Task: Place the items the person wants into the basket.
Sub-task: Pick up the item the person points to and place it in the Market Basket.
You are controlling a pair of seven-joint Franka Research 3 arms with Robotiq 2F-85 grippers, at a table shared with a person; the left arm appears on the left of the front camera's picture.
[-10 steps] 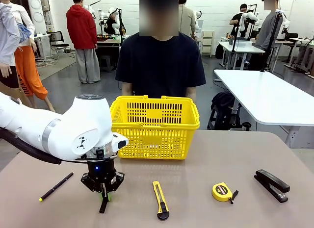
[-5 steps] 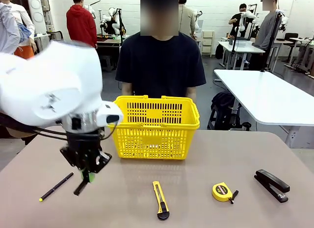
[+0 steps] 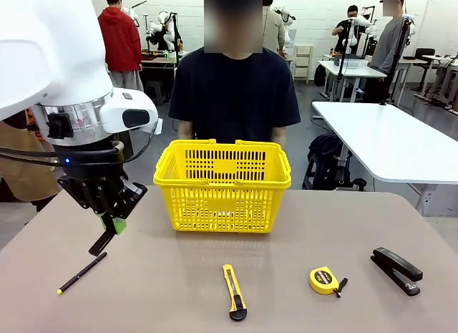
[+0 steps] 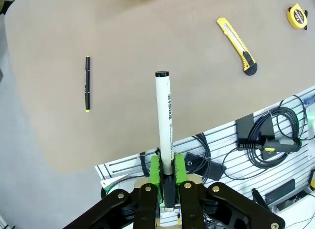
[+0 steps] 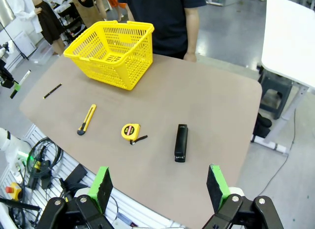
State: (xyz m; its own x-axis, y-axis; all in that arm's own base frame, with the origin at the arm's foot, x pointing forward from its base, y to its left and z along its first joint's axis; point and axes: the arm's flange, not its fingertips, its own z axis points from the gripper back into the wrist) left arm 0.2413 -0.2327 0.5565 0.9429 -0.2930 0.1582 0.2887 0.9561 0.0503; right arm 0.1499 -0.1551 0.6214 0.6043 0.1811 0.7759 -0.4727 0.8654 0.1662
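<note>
Marker (image 3: 101, 243) is hanging from my left gripper (image 3: 112, 225), above the table (image 3: 286, 233) left of the basket (image 3: 225, 204), likely for carrying over its rim. Left wrist: my pads (image 4: 155, 170) are clamping its barrel end. Right wrist: my right gripper (image 5: 160, 184) is gaping empty facing stapler (image 5: 181, 143) and tape measure (image 5: 130, 131).

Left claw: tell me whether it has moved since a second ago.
Yes. The left claw, shut on the marker, has lifted off the table and drifted left, now hanging above the pen, level with the basket's lower wall.

Yellow slotted basket (image 3: 225, 197), white-barrelled marker (image 4: 164, 115) with black barcode, black stapler (image 3: 396, 270), yellow tape measure (image 3: 324, 279), yellow-and-black utility knife (image 3: 233, 292), tan table (image 3: 322, 225)
</note>
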